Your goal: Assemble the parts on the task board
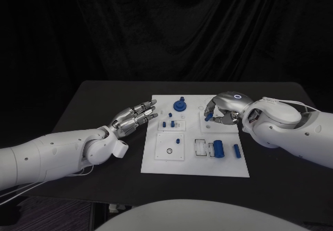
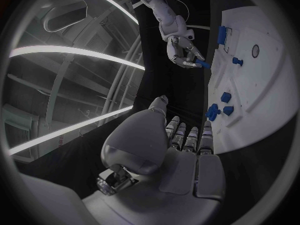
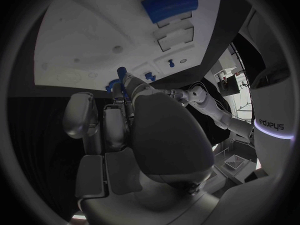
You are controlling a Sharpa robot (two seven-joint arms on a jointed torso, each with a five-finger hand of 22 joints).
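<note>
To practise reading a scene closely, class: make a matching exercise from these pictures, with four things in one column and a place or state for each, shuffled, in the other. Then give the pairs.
Things:
1. left hand
2. right hand
3. task board
4. blue cylinder

States:
A. lies flat in the table's middle
B. pinches a small blue part
C. open, fingers stretched beside the board
D. lies on the board's near right part

Pairs: 1-C, 2-B, 3-A, 4-D

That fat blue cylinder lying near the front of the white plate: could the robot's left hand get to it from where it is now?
Probably yes. The left hand is open, holds nothing, and hovers beside the task board. Nothing tall stands between it and the blue cylinder, and the right hand is busy farther back.
</note>
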